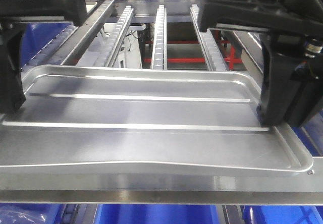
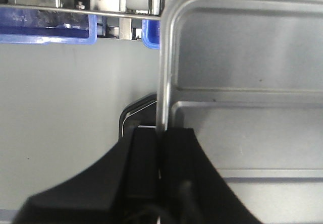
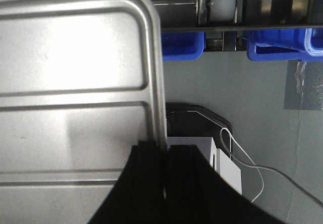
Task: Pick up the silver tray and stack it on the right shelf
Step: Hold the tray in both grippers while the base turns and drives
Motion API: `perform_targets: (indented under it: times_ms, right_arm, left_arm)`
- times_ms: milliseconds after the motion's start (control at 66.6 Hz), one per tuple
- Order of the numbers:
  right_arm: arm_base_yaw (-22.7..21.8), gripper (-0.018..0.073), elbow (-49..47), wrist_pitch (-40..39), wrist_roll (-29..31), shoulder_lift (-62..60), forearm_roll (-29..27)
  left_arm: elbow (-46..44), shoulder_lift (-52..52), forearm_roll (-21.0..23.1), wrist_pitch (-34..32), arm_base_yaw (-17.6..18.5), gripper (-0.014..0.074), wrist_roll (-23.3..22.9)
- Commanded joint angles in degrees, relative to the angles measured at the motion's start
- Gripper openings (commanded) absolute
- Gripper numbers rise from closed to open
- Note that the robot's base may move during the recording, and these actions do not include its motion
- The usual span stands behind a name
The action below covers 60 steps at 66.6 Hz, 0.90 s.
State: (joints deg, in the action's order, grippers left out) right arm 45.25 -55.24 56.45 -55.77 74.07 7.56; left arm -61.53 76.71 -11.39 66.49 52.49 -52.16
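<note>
Left claw [image 2: 162, 148] is clenched on the left rim of the silver tray [image 1: 151, 133], metal pinched tight. Between our two claws the tray spans flat, low over the shelf [image 1: 96, 27]: roller lanes [image 1: 159, 32] run ahead of the claws, and the front bar [image 1: 151, 188] lies just under the tray's near edge; whether they touch we cannot tell. Our right claw [image 3: 166, 156] grips the right rim likewise. We judge both claws should carry the tray together to the right shelf, keeping it level, and let go only once it sits there, so it neither tips nor slides.
</note>
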Motion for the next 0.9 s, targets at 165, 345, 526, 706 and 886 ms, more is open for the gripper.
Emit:
perform_targets:
  times_ms: [165,345,526,706,886]
  right_arm:
    - [0.1,0.0049,-1.7,-3.2,-0.4,-1.8,0.4]
    - [0.1,0.0049,-1.7,-3.2,-0.4,-1.8,0.4]
    - [0.1,0.0049,-1.7,-3.2,-0.4,-1.8,0.4]
    - [0.1,0.0049,-1.7,-3.2,-0.4,-1.8,0.4]
    - [0.1,0.0049,-1.7,-3.2,-0.4,-1.8,0.4]
  left_arm:
    - [-1.6,-1.8,0.2,-0.5,0.5,-0.01,0.5]
    - [-1.6,-1.8,1.0,-0.5,0.5,-0.01,0.5]
    - [-1.6,-1.8,1.0,-0.5,0.5,-0.01,0.5]
    - [-1.6,-1.8,1.0,-0.5,0.5,-0.01,0.5]
    - [-1.6,-1.8,1.0,-0.5,0.5,-0.01,0.5]
